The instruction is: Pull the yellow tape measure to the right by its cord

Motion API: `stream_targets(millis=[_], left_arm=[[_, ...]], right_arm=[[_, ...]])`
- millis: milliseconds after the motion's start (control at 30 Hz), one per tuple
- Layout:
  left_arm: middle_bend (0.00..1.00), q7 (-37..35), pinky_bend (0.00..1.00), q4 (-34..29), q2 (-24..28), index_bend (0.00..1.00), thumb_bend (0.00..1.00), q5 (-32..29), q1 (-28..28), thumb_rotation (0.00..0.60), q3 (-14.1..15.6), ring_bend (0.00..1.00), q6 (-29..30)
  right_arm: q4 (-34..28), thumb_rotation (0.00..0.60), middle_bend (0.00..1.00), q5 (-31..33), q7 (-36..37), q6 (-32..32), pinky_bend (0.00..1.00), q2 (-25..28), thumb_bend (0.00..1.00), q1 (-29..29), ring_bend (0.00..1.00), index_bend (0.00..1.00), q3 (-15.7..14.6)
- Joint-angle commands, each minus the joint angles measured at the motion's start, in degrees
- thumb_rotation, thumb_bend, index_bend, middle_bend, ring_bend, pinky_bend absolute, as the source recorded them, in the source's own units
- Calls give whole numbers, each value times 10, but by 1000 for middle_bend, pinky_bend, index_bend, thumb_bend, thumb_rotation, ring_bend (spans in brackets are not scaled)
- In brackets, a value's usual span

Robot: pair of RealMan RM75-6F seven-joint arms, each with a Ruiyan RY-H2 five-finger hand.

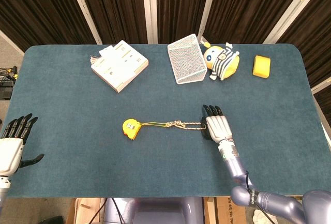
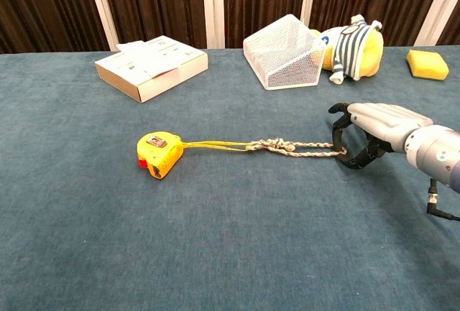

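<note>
Yellow tape measure (image 2: 159, 154) sits mid-table, cord (image 2: 287, 148) stretched right into the right hand (image 2: 370, 133).

Fingers curl around the cord's end, so it looks pinched, though the contact itself is hidden. Left hand (image 1: 12, 144) hangs open off the table (image 1: 62, 110) edge. My worry: a loose pinch lets the cord slide out, or the knot snags on the felt and flips the case.

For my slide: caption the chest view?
Right hand grips the cord of a yellow tape measure.
</note>
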Motion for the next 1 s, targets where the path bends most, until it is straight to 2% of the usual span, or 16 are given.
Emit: stream_targets(millis=[33, 633, 1000], left_arm=[[0, 0, 0, 0, 0, 0, 0, 1, 0, 600, 0, 0, 1], [0, 5, 0, -1, -1, 0, 0, 3, 1, 600, 1, 0, 3], [0, 13, 0, -1, -2, 0, 0, 8, 2, 600, 3, 0, 7]], right_arm=[[-13, 600, 97, -1, 3, 7, 0, 10, 464, -3, 0, 587, 4], [-115, 600, 96, 5, 49, 44, 0, 113, 465, -44, 0, 598, 18], [-138, 600, 97, 15, 82, 61, 0, 176, 465, -74, 0, 598, 26]])
